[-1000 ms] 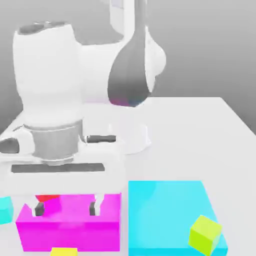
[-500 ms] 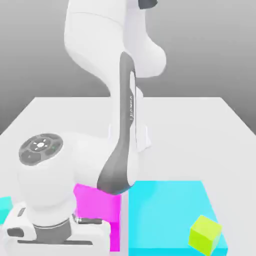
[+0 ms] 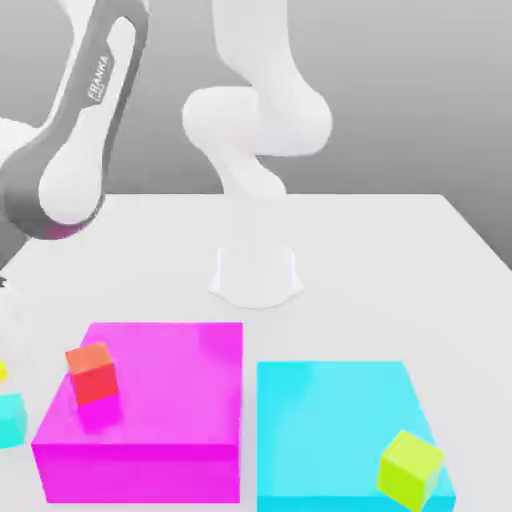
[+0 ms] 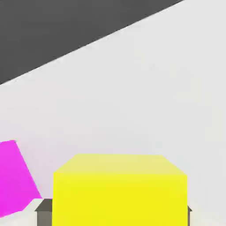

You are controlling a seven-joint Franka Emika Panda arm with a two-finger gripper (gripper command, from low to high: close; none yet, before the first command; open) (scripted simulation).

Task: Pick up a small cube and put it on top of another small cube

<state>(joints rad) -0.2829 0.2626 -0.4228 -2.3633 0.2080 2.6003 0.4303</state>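
The small cube, plain yellow, sits between my gripper's grey finger pads, which press it on both sides, so the gripper is shut on it. In the exterior view a sliver of the yellow cube shows at the left edge. It hangs a little above the other small cube, the cyan-turquoise one, which rests on the table and is cut by that edge. The arm reaches down towards that spot.
A big magenta block carries a red-orange small cube near its left side. To its right lies a big flat cyan block with a lime-green cube at its front corner. The robot base stands behind on the white table.
The hand has left the front of the magenta block and swung to the exterior view's left edge, closing on the yellow cube and carrying it along. The red-orange cube is now uncovered.
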